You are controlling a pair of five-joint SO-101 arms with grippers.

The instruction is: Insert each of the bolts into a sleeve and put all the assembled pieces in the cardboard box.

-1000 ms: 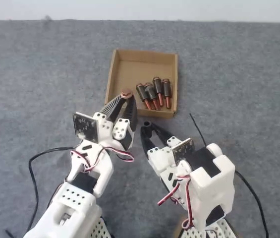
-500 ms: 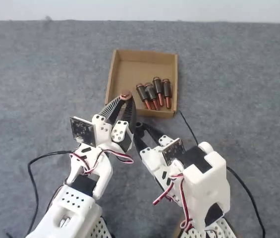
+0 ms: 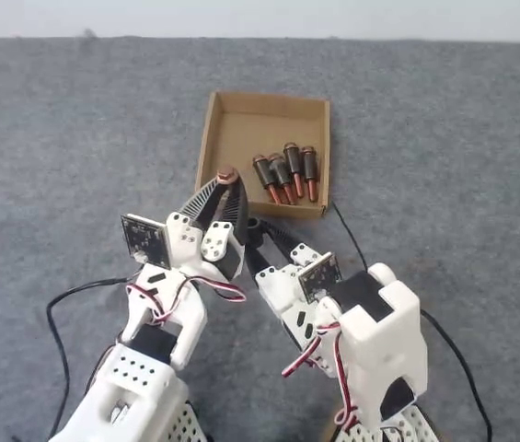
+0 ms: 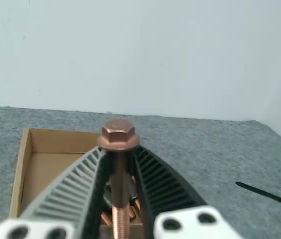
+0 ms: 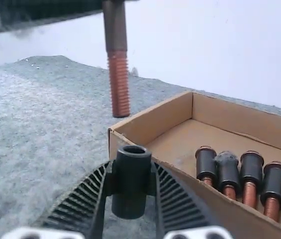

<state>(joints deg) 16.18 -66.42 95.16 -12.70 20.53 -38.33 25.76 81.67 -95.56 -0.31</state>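
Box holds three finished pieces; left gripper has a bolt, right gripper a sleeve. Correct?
No: the box holds four finished pieces, not three, as the right wrist view shows. The left gripper does have a bolt, the right gripper a sleeve.

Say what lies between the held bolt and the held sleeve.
Nothing: in the right wrist view a bare gap separates the bolt from the sleeve.

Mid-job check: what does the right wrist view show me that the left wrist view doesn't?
Right wrist view: the sleeve upright in the right gripper, bore up, the threaded tip of the bolt, all four assembled pieces. Left wrist view: the hex head, the left gripper clamping the shank, a black cable. Both: the bolt and the cardboard box.
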